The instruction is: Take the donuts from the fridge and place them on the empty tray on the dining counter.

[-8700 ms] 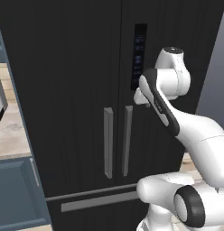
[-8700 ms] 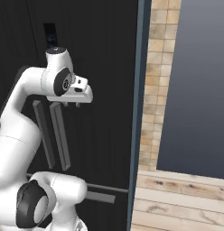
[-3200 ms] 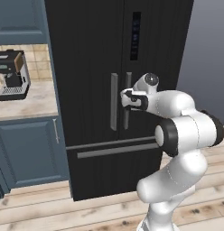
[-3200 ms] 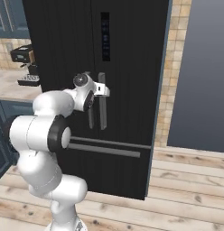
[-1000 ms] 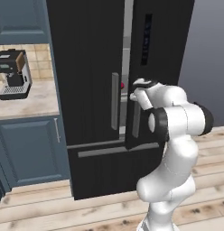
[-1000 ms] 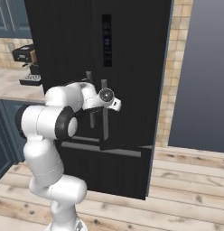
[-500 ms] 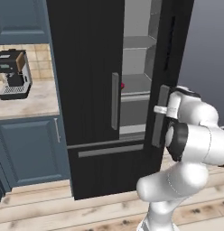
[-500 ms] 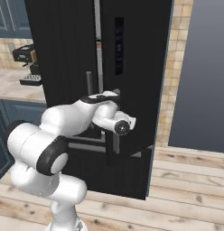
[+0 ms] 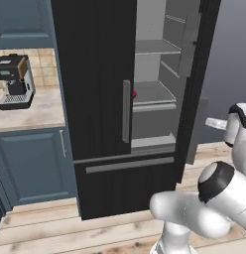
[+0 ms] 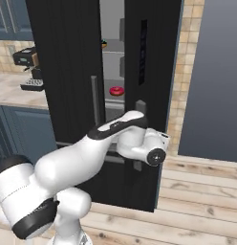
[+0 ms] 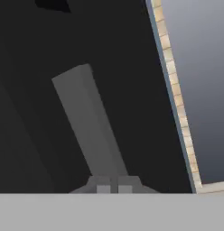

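Observation:
The fridge [image 9: 95,74] is tall and black, and its right door [image 10: 149,57] is swung wide open on a grey shelved interior. A pink-red donut [image 10: 116,90] lies on a middle shelf; its red edge peeks past the left door [image 9: 134,94]. My gripper [image 11: 114,189] is shut, fingertips together at the foot of the right door's grey bar handle [image 11: 89,122], with nothing between them. In the right base view the hand sits low against that door's handle [image 10: 140,106]. The empty tray and the dining counter are out of view.
A coffee machine [image 9: 15,80] stands on the beige counter [image 9: 30,114] left of the fridge, above blue cabinets [image 9: 33,163]. A small orange item [image 10: 104,44] sits on an upper shelf. A brick wall strip [image 10: 187,72] and wooden floor [image 10: 201,191] lie to the right.
The right fridge door has swung from partly open to wide open, the arm moving right with it. The fingers, spread a moment ago, are now together.

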Robot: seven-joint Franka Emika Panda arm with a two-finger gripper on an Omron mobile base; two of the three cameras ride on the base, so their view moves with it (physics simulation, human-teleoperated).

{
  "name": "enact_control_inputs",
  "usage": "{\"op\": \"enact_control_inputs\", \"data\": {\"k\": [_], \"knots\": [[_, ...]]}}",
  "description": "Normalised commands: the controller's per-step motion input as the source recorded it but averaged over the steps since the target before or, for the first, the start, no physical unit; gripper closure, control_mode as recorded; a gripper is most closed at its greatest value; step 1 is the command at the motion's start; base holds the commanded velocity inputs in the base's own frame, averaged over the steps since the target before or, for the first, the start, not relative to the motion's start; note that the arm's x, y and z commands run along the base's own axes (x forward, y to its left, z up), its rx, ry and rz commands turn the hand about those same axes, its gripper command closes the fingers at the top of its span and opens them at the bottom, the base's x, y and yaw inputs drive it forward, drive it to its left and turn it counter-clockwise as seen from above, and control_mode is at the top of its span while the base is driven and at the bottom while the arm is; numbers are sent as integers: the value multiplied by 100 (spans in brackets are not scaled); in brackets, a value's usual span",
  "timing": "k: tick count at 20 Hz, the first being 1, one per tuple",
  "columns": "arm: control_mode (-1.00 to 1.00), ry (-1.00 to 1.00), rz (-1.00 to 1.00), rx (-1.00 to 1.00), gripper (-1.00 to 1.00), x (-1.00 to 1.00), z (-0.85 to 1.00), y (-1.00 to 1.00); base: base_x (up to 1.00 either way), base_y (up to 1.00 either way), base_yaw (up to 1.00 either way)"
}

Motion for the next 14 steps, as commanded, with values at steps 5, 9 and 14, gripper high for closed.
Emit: {"op": "enact_control_inputs", "data": {"k": [5, 9, 14], "knots": [[-100, -8, -23, 8, 100, -100, 27, 46, 0, 0, 0], [-100, -20, -30, -5, 100, -52, 12, 100, 0, 0, 0], [-100, -13, -28, -16, 100, 0, 61, 100, 0, 0, 0]]}}
